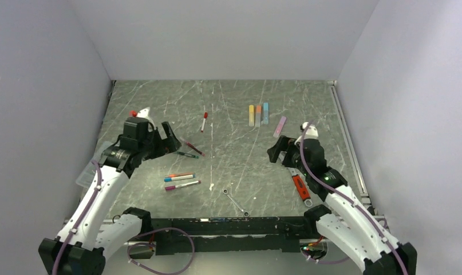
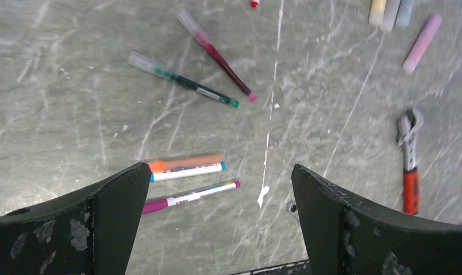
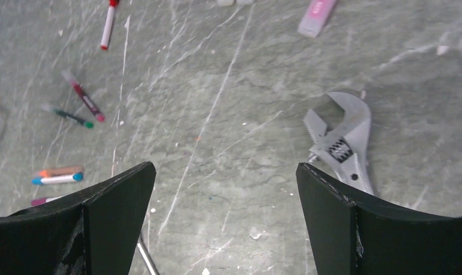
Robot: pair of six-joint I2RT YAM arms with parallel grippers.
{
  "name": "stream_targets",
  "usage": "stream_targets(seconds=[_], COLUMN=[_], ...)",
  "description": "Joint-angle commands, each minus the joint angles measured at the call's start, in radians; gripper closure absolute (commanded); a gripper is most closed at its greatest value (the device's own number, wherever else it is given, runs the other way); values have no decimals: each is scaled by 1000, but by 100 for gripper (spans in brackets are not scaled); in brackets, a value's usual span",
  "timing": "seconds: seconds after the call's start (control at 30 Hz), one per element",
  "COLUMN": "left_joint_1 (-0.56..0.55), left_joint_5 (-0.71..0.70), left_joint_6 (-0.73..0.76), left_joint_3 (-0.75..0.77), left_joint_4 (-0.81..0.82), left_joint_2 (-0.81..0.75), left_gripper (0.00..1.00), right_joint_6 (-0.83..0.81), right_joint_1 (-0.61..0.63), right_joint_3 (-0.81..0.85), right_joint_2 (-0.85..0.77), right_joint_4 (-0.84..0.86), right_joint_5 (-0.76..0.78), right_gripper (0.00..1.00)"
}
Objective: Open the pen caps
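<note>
Several capped pens lie on the grey table (image 1: 228, 166). An orange marker (image 2: 185, 162), a blue-tipped white marker (image 2: 188, 171) and a purple marker (image 2: 188, 196) lie side by side under my left gripper (image 2: 221, 168), which is open, empty and above them. A maroon pen (image 2: 217, 55) and a green pen (image 2: 182, 80) lie farther off. A red marker (image 1: 204, 121) lies mid-table. Three pastel highlighters (image 1: 258, 114) and a pink highlighter (image 1: 280, 126) lie at the back. My right gripper (image 3: 225, 167) is open and empty above a wrench.
A red-handled adjustable wrench (image 1: 300, 186) lies under my right gripper; its silver head (image 3: 343, 143) shows in the right wrist view. A small silver wrench (image 1: 235, 201) lies near the front edge. White walls enclose the table on three sides.
</note>
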Motion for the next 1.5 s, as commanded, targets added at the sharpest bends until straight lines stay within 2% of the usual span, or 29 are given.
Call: stream_targets(seconds=[0.0, 0.1, 0.33, 0.43, 0.5, 0.6, 0.9, 1.03, 1.3, 1.47], left_joint_1=[-144, -158, -158, -158, -158, -158, -158, -158, -158, -158], left_joint_5=[-133, -168, -133, -104, -90, -45, 15, 20, 12, 8], left_joint_6=[5, -14, -104, -136, -151, -152, -150, -154, -142, -140], left_joint_3=[29, 42, 11, -65, -111, -158, -169, -180, -183, -186], left_joint_4=[-12, -41, 25, 94, 131, 168, 152, 152, 137, 139], left_joint_2=[22, 32, -20, -86, -133, -180, -174, -203, -211, -214], left_gripper=[1, 1, 1, 3, 3, 4, 6, 6, 7, 7], right_joint_6=[-36, -7, 40, 41, 55, 60, 47, 36, 19, 16], right_joint_1=[139, 200, 167, 91, -10, -110, -123, -128, -137, -141], right_joint_3=[117, 164, 241, 294, 308, 353, 560, 650, 743, 737], right_joint_2=[125, 248, 475, 557, 595, 674, 956, 1061, 1172, 1194], right_joint_4=[14, 1, 76, 84, 104, 118, 96, 62, 9, 3], right_joint_5=[118, 208, 324, 332, 251, 212, 223, 235, 246, 257], right_gripper=[2, 7, 26, 29, 31, 35, 37, 44, 52, 52])
